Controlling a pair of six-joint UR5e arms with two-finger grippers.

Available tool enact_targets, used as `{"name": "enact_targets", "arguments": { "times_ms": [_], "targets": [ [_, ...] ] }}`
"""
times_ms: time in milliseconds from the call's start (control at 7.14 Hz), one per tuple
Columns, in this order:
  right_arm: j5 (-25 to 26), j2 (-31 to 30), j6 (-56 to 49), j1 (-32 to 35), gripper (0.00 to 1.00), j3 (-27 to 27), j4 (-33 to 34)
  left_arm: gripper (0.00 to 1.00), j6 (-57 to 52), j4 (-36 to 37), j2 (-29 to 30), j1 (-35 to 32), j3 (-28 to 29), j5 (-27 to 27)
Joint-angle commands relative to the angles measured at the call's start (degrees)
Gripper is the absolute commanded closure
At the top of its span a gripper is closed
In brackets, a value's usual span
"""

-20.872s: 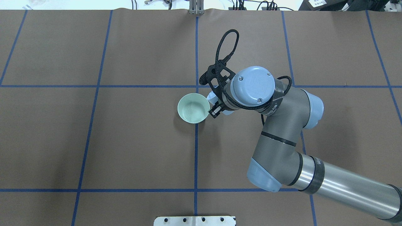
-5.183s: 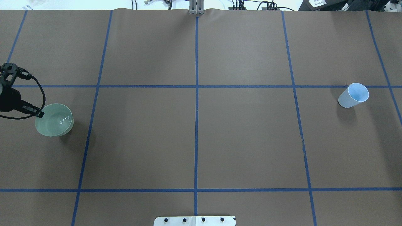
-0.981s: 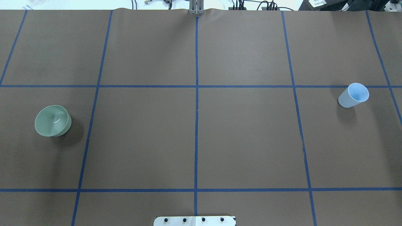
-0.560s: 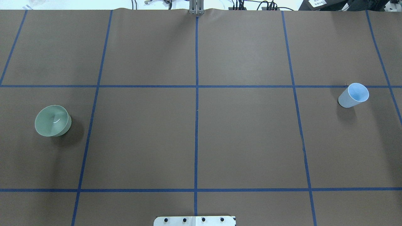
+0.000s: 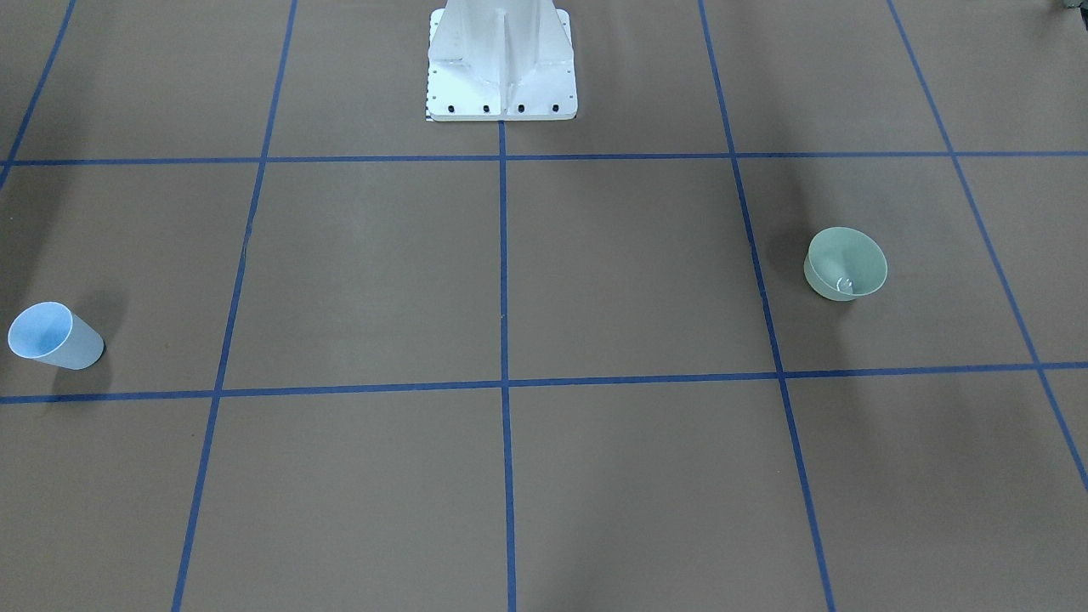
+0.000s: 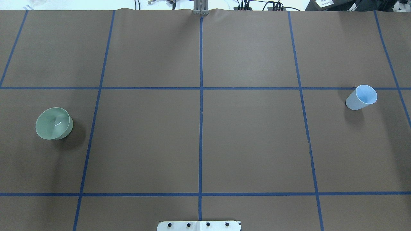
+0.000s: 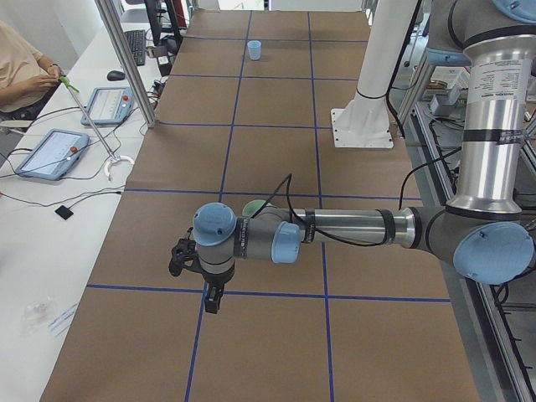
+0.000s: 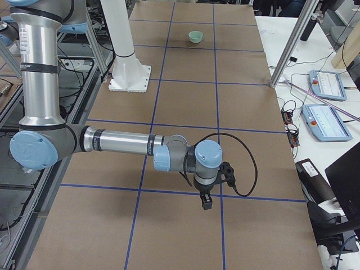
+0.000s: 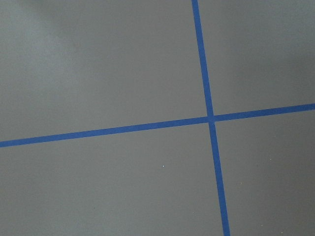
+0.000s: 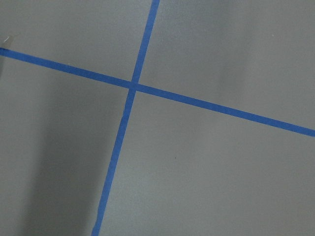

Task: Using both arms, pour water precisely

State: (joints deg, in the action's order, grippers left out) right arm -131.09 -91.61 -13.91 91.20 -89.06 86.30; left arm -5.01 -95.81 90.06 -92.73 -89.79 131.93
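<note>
A pale green bowl [image 6: 54,123] stands at the table's left; a glint shows inside it [image 5: 846,265]. A light-blue cup [image 6: 361,97] stands upright at the far right, also seen in the front view [image 5: 53,336]. Both arms are outside the overhead and front views. In the left side view my left gripper [image 7: 213,301] points down over a tape crossing, past the bowl [image 7: 251,206]. In the right side view my right gripper [image 8: 206,202] hangs near the table's end. I cannot tell whether either is open or shut. The wrist views show only bare table.
The white pedestal [image 5: 501,76] stands at the robot's side of the brown table with blue tape lines [image 6: 200,128]. A seated operator [image 7: 25,67] and tablets [image 8: 325,121] are on the white bench beyond the far edge, behind metal posts [image 7: 126,75].
Over 21 seconds the bowl went from the centre to the far left and the cup to the far right; both arms left the overhead view. Nothing moved in the last second.
</note>
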Motion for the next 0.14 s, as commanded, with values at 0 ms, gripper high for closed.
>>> {"name": "enact_targets", "arguments": {
  "times_ms": [0],
  "targets": [
    [-0.40,-0.23,-0.42,0.03,0.00,0.38,-0.42,0.00,0.00,0.01,-0.41,0.00,0.05,0.08]
  ]
}}
